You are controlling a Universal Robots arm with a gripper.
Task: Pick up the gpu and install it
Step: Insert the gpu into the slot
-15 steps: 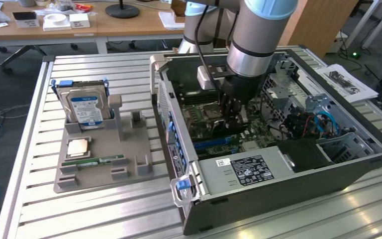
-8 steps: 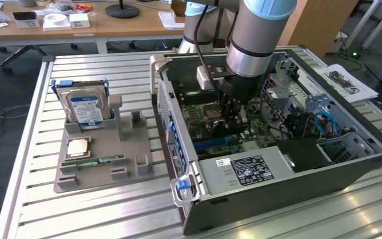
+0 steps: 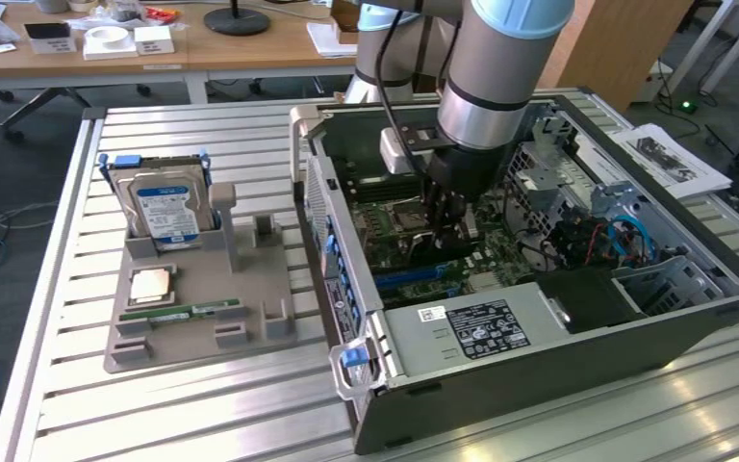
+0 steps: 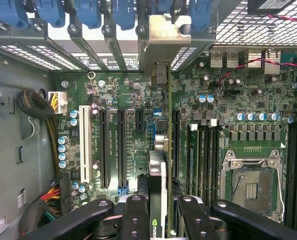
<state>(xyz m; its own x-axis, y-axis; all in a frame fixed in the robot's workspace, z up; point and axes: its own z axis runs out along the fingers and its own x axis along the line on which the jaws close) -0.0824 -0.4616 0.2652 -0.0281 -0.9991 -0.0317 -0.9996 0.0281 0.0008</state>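
Black gripper (image 4: 158, 217) jaws clamp the gpu (image 4: 157, 172) on edge, lengthwise along the slots (image 4: 121, 147), bracket (image 4: 161, 42) rearward.

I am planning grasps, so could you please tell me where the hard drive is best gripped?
Probably by the free upper part of the hard drive, fingers coming down from above. It stands upright on edge in the grey holder, whose slot walls cover its foot.

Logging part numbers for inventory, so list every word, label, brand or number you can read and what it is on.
Nothing reads clearly enough to quote.
Green logo mark on the gpu: a symbol, no legible letters.
White printing on the motherboard: too small.
Sticker on the computer case: too small.
Blue-white label on the hard drive: blurred.
Printed sheet beside the case: blurred.
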